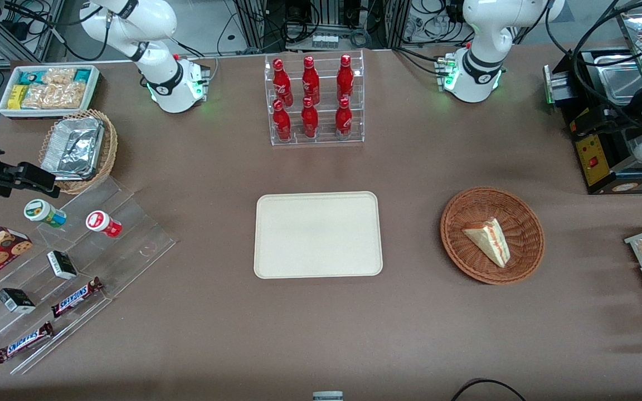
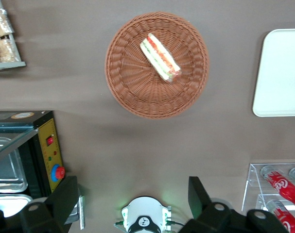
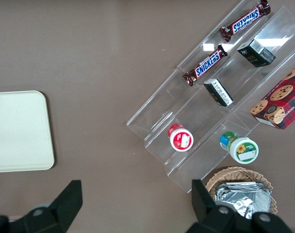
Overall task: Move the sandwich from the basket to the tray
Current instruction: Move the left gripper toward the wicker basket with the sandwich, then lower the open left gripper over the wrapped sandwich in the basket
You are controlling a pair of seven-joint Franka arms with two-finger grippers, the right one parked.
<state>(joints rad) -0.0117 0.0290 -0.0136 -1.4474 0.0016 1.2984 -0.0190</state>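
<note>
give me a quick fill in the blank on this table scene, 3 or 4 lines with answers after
1. The triangular white-bread sandwich lies in the round reddish-brown woven ____.
2. The flat cream rectangular tray holds ____ items.
3. The clear rack holds six red ____.
4. The left arm's tool, fingers spread apart, is ____, hanging high above the table with nothing held.

Missing words: basket; no; bottles; open
</note>
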